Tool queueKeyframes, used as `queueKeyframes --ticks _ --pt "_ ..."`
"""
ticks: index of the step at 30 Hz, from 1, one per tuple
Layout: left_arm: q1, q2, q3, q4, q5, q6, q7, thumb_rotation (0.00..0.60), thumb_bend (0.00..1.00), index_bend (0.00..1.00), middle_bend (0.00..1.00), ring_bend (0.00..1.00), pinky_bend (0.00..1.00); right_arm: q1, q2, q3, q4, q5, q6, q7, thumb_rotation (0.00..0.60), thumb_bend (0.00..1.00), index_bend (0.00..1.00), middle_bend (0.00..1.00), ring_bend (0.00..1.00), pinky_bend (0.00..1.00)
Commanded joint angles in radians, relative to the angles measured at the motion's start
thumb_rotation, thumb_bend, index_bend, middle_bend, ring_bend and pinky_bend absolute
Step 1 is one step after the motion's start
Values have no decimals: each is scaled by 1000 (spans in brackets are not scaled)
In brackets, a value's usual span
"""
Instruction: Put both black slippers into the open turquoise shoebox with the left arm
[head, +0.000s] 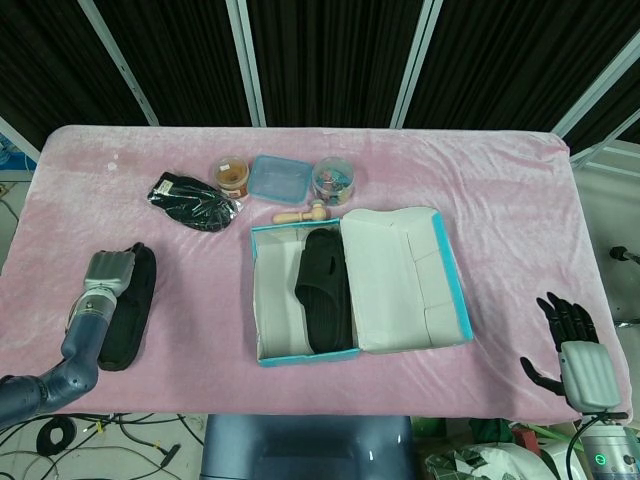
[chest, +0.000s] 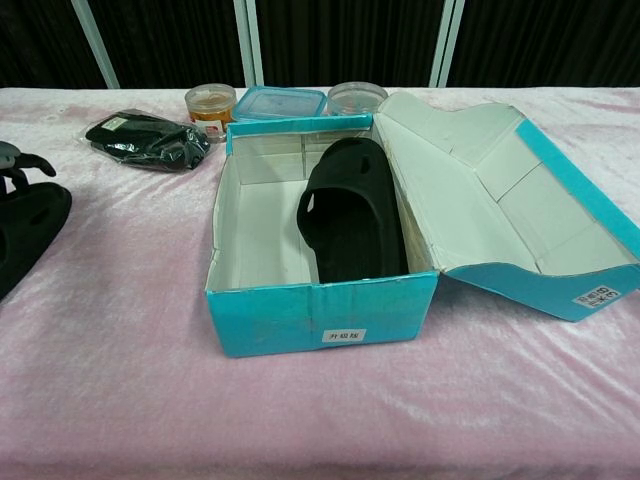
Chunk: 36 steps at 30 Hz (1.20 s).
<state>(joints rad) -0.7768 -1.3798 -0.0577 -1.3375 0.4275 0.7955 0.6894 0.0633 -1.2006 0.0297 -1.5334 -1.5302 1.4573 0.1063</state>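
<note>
One black slipper (head: 325, 290) (chest: 350, 215) lies inside the open turquoise shoebox (head: 262, 300) (chest: 320, 310), against its right wall. The other black slipper (head: 127, 315) (chest: 30, 225) lies on the pink cloth near the table's left front. My left hand (head: 108, 272) (chest: 16, 162) sits on that slipper's far end, fingers curled down over its edge. Over the table's front right corner my right hand (head: 572, 345) hangs open, fingers spread, holding nothing. It does not show in the chest view.
The box's lid (head: 400, 280) (chest: 500, 200) lies folded out to the right. Behind the box stand an orange jar (head: 231, 175), a blue-lidded container (head: 279, 177), a clear jar of coloured bits (head: 335, 180) and a wooden piece (head: 302, 213). A bagged black item (head: 190, 200) lies back left.
</note>
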Motion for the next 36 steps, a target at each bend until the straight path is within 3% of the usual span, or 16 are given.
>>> queueKeyframes --ticks 1,5,12,18,21,26,32,36 --pt "6 -5 3 14 20 -20 -38 600 0 149 452 404 333 2 0 0 -4 -4 1 -3 600 199 0 18 0 42" --pt "55 35 -42 -16 145 -47 -200 600 0 197 506 443 358 2 2 0 -9 -8 5 -7 600 199 0 18 0 42" --pt "211 125 -136 -79 564 -41 -685 600 0 239 530 459 399 5 1 -2 -13 -12 4 -10 600 199 0 17 0 42" --pt "301 141 -195 -88 871 87 -1226 600 0 254 535 466 437 7 3 -3 -15 -19 7 -9 600 199 0 17 0 42" --pt "317 118 -213 -76 963 194 -1407 600 0 260 533 466 436 5 3 -4 -11 -17 8 -3 600 200 0 17 0 42" --pt "303 68 -238 -110 1020 312 -1474 600 0 244 529 465 436 1 3 -5 -3 -16 12 9 600 199 0 17 0 42" --pt "265 -24 -286 -184 999 395 -1375 600 0 258 529 465 436 -3 4 -6 4 -18 20 18 600 199 0 17 0 42" --pt "221 -136 -324 -185 981 469 -1242 600 0 266 531 465 436 -7 5 -7 7 -17 25 24 600 199 0 17 0 42"
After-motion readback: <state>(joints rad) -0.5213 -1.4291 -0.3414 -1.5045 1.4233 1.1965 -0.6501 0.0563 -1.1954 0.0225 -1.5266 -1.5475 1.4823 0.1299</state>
